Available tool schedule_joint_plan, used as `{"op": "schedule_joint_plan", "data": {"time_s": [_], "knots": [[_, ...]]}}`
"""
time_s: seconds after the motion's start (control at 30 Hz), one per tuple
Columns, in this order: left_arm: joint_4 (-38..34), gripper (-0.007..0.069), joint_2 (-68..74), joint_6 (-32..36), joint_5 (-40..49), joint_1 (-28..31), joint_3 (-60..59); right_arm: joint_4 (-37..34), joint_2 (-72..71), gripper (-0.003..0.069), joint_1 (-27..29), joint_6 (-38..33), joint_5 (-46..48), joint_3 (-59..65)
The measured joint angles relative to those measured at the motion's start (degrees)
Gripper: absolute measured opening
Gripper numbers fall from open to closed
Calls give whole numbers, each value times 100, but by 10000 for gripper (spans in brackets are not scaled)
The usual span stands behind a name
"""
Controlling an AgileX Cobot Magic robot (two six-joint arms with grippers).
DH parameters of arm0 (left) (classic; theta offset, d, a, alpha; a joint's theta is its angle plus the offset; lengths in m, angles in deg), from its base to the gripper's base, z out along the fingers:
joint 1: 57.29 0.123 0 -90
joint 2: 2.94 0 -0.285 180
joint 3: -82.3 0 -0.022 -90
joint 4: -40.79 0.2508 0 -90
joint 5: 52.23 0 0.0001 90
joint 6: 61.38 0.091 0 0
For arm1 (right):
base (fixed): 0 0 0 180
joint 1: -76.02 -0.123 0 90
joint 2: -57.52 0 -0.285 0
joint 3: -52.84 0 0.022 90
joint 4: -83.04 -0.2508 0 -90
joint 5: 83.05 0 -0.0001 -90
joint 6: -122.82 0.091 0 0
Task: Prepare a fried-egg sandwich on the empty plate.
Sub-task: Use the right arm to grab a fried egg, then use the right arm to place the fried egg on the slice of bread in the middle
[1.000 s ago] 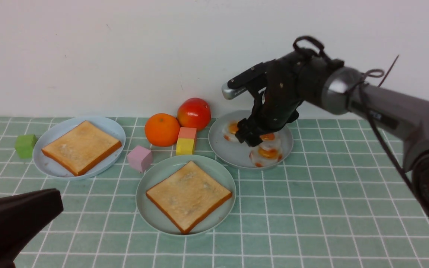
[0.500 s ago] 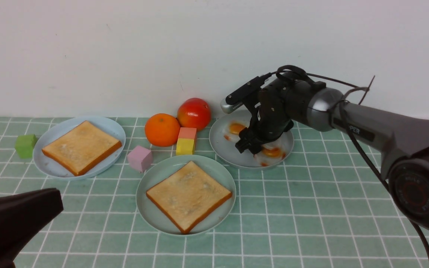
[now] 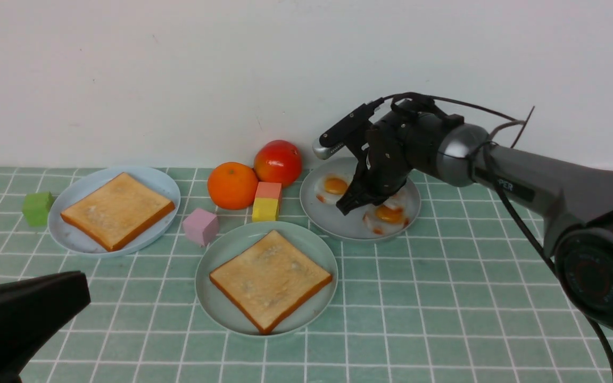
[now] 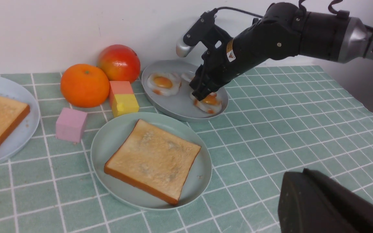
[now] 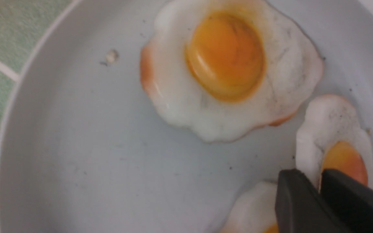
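Left gripper [image 3: 40,306] closed, raised at near left. One toast slice [image 3: 117,210] on light blue plate [image 3: 72,239]; second toast slice [image 3: 269,279] on mint-green plate [image 3: 221,250], centre. Right gripper [image 3: 349,205] at grey plate [image 3: 333,223], jaws nearly together, pinching the edge of a fried egg [image 5: 332,136]. Lettering [image 3: 504,185] on right arm [image 3: 578,194] reads "PER"; wrist sticker [image 4: 229,51] illegible.

Reaches forward with right arm [image 3: 551,181], wrist bent steeply down, right gripper [image 3: 348,206] pinched to a thin slit. Holds left gripper [image 3: 24,308] raised, near side, jaws closed.
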Motion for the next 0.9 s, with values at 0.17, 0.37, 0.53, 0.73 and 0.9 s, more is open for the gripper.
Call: {"op": "schedule_joint_plan", "data": {"time_s": [0.17, 0.37, 0.53, 0.73, 0.9], "knots": [[0, -13, 0, 0, 86, 0, 0, -35, -264, 99, 0, 0, 347, 41], [118, -13, 0, 0, 340, 0, 0, -204, -975, 95, -17, 0, 1091, 57], [280, -13, 0, 0, 431, 0, 0, -783, -1855, 95, -469, -282, 1908, 240], [297, -13, 0, 0, 448, 0, 0, -1588, -2219, 95, -1367, -511, 1528, 881], [297, -11, 0, 0, 454, 0, 0, -1759, -1690, 95, -1929, -527, 644, 1188]]}}
